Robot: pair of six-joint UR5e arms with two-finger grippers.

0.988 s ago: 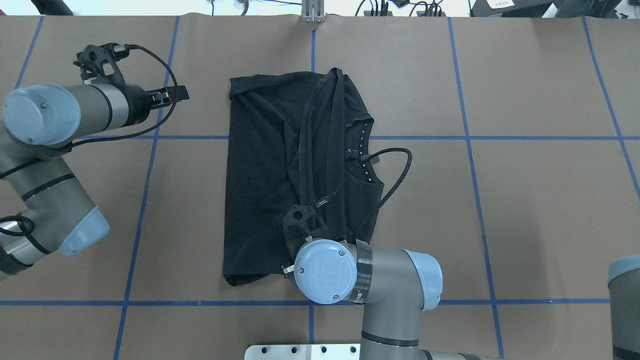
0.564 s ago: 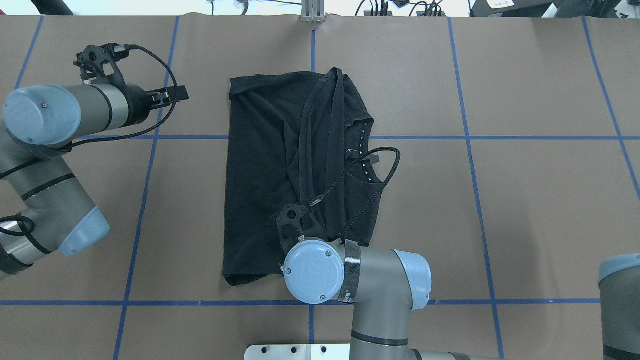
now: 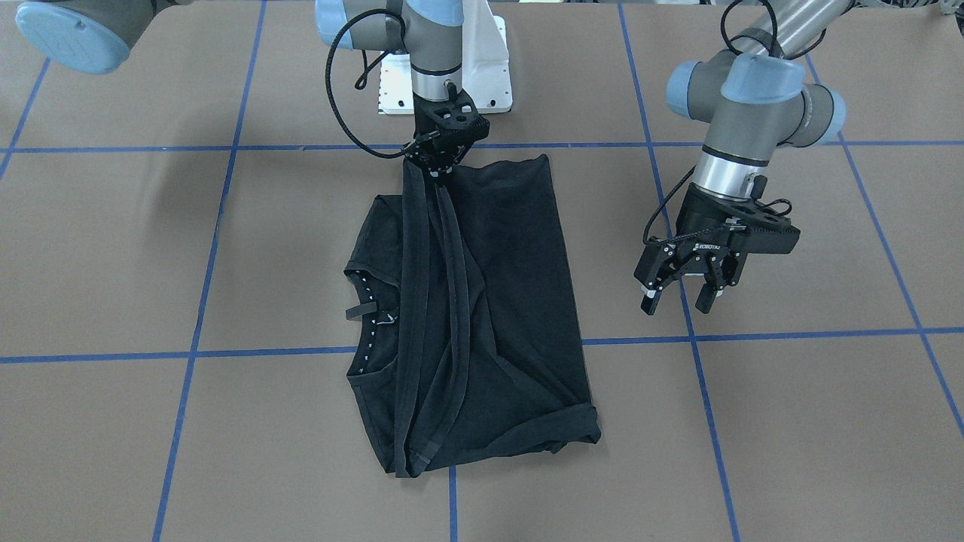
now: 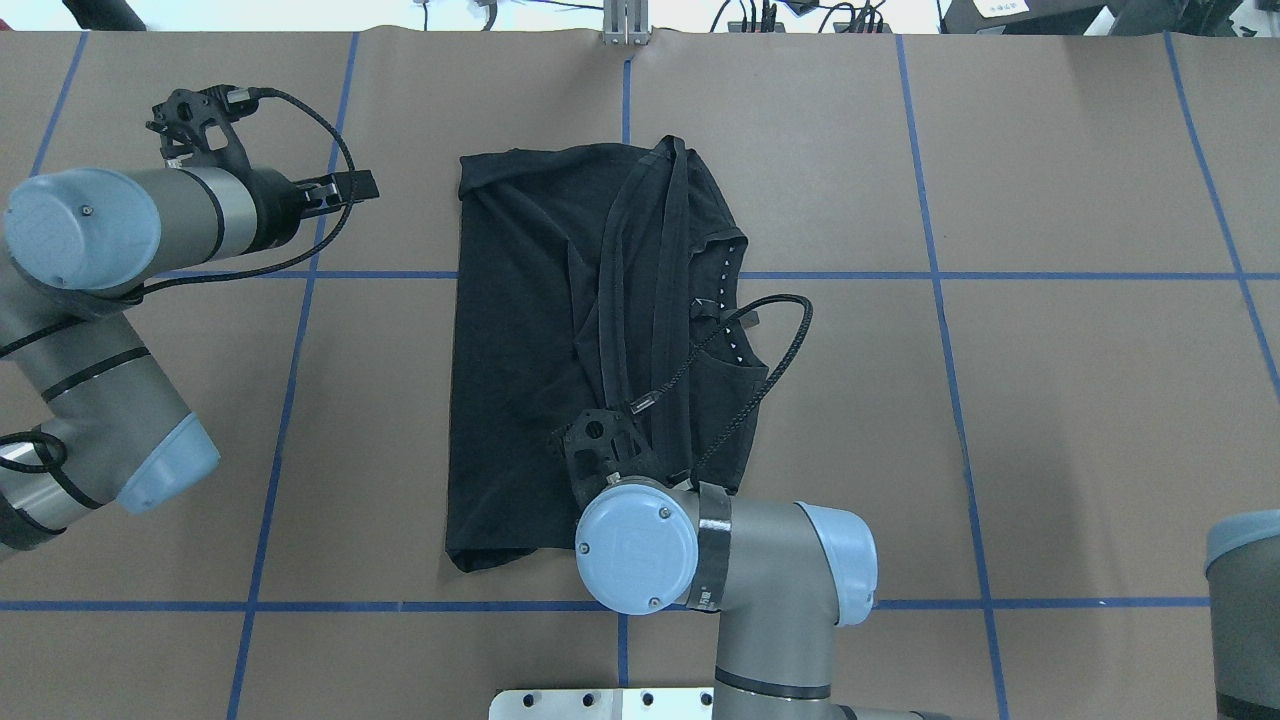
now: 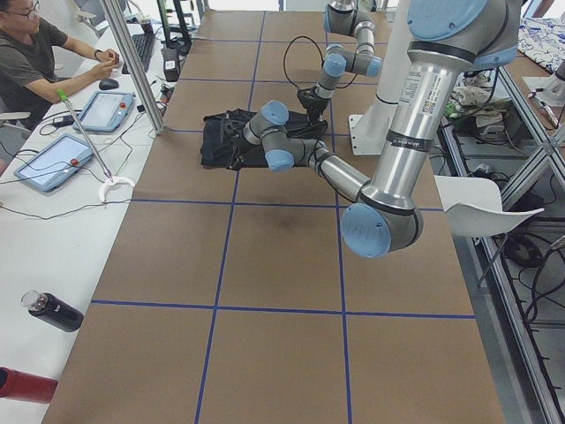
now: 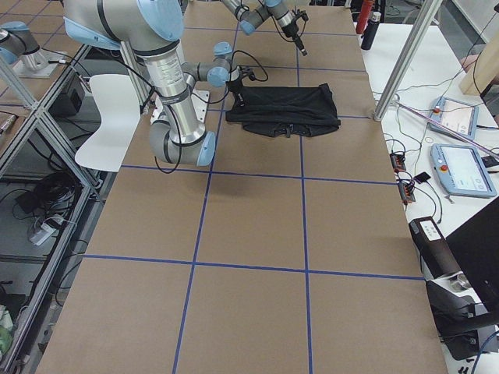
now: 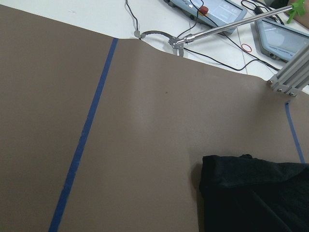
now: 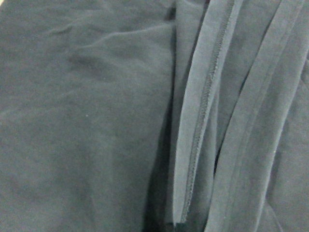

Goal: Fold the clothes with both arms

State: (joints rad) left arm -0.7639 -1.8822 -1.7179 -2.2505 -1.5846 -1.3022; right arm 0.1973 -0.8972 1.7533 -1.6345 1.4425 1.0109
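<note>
A black T-shirt lies partly folded near the middle of a brown table marked with blue tape lines. It forms a long, roughly rectangular shape running away from my base towards the far edge. My right gripper is at the end of the shirt nearest my base. Its fingers are pressed together on a bunch of the shirt's edge and hold it a little above the rest of the cloth. From that pinch, narrow stitched hem bands stretch in taut lines along the top of the shirt to its far end, where they meet the table. The camera on that wrist shows only dark fabric with these paler stitched bands crossing it. The neckline, dotted with small white marks, shows on my right side of the shirt, with a small tag just beside it. The opposite long side is a smooth fold, and the far corner on that side is slightly rolled. My left gripper is off to my left of the shirt, well apart from it. Its two fingers are spread and hold nothing. The camera on that wrist looks across bare brown table and two blue lines, with a corner of the shirt at the lower right. Beyond the table edge it shows cables and two tablet-like control panels on a white surface.
</note>
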